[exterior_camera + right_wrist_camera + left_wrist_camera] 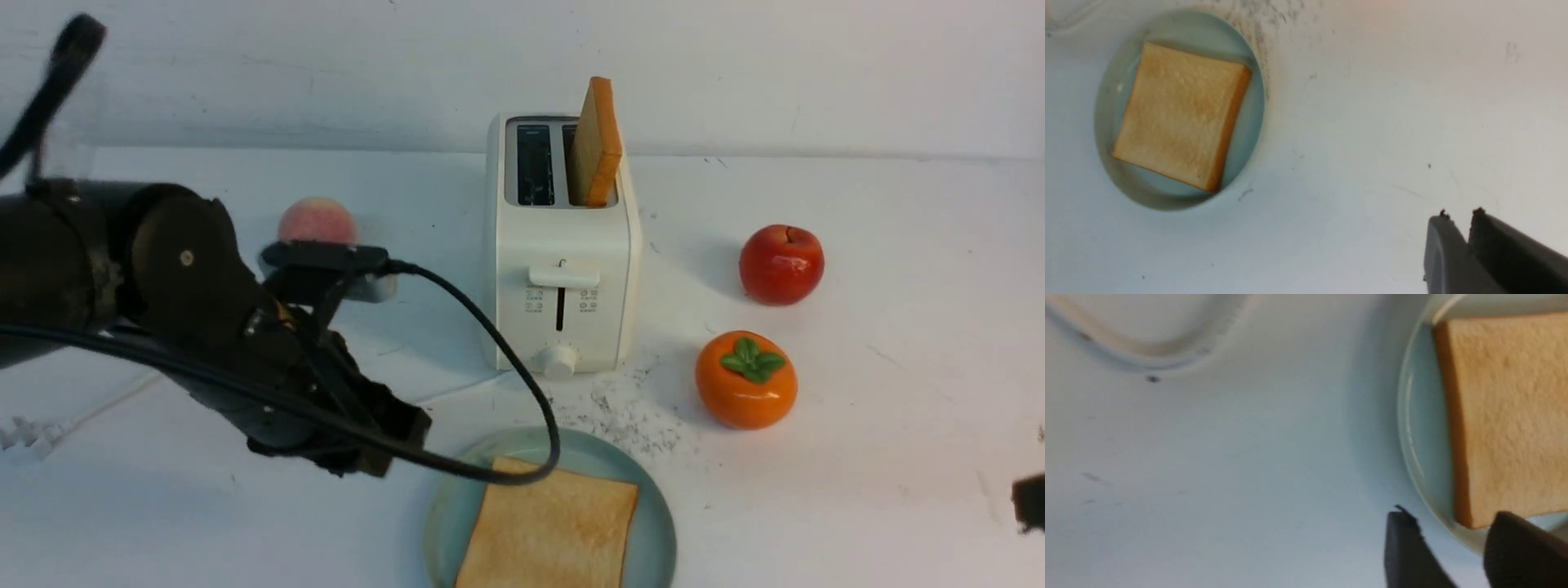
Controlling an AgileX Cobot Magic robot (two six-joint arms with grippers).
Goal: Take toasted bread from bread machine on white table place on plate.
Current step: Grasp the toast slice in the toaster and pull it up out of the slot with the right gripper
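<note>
The cream-white bread machine [563, 261] stands mid-table. One toasted bread slice [596, 143] stands up out of its right slot; the left slot looks empty. The second slice [549, 531] lies flat on the pale blue-green plate [445, 506] at the front. My left gripper [400, 445] hangs low just left of the plate, open and empty. In the left wrist view its fingertips [1404, 539] flank the plate rim [1414, 449] near a corner of the slice [1506, 416]. My right gripper [1459, 214] is part open and empty, well clear of the plate [1106, 122] and slice [1180, 114].
A peach [317, 219] sits behind my left arm. A red apple [781, 264] and an orange persimmon [745, 379] stand right of the toaster. My arm's black cable [522, 384] loops over the plate's far edge. The white table [898, 408] has dark scuffs [620, 416].
</note>
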